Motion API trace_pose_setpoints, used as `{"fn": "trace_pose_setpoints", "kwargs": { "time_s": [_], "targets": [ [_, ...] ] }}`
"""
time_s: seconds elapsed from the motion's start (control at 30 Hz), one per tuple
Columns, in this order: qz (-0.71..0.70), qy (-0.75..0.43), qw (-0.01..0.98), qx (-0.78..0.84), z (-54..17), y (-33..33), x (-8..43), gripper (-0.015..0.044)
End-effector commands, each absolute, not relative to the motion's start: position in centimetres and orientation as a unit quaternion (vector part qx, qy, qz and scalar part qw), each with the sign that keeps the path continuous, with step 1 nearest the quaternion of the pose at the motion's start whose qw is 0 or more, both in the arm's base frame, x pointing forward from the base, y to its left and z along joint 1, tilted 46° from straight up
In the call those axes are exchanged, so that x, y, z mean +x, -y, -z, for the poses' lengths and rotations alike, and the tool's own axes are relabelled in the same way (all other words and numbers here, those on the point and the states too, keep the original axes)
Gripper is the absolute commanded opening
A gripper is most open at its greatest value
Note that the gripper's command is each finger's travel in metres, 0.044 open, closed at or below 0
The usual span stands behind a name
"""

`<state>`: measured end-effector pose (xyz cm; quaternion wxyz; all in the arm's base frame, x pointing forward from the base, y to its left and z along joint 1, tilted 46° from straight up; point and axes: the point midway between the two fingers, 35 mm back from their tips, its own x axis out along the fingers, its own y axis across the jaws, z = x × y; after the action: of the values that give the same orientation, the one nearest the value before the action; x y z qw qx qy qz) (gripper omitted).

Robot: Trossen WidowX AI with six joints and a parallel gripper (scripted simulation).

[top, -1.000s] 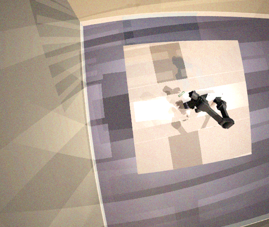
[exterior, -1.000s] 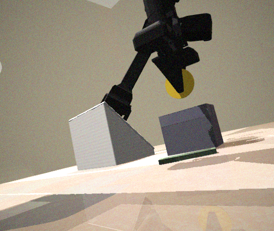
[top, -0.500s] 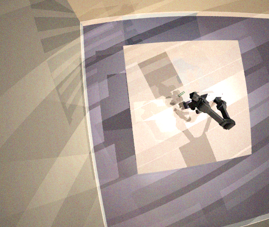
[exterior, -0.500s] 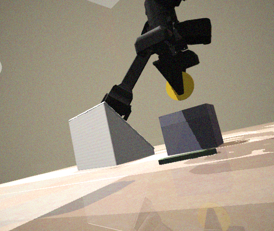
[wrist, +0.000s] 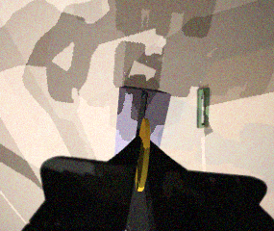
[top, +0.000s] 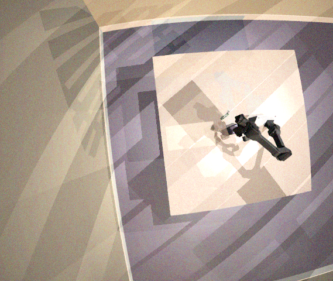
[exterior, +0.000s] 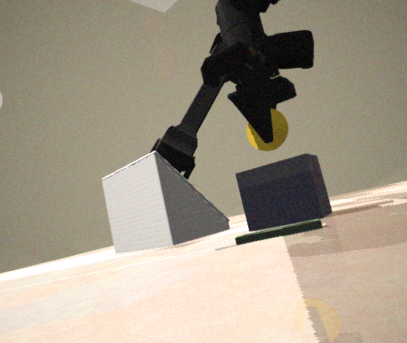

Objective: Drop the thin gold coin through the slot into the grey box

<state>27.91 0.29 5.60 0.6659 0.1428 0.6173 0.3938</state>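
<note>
coin [exterior: 275, 134] pinched edge-on between clenched fingers [exterior: 266, 138], hanging in the air, lower half showing below the tips. straight beneath the fingers, apart from the coin: grey box [exterior: 282, 190], with slot [wrist: 143, 103] in line with the coin's edge in the wrist view. holder [exterior: 279, 231] low on the desk [exterior: 159, 288] beside the box, off to the fingers' right in the wrist view.

No readable text, labels or numbers — anywhere.
</note>
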Motion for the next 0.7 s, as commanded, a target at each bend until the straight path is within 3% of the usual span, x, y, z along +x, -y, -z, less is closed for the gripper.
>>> {"fn": "trace_pose_setpoints", "kwargs": {
  "time_s": [0.0,0.67],
  "targets": [
    [-0.393,-0.617,0.666,0.144,-5.65,-0.36,27.89,0.0],
    [-0.393,-0.618,0.666,0.144,-5.25,-0.83,27.91,0.0]
  ]
}}
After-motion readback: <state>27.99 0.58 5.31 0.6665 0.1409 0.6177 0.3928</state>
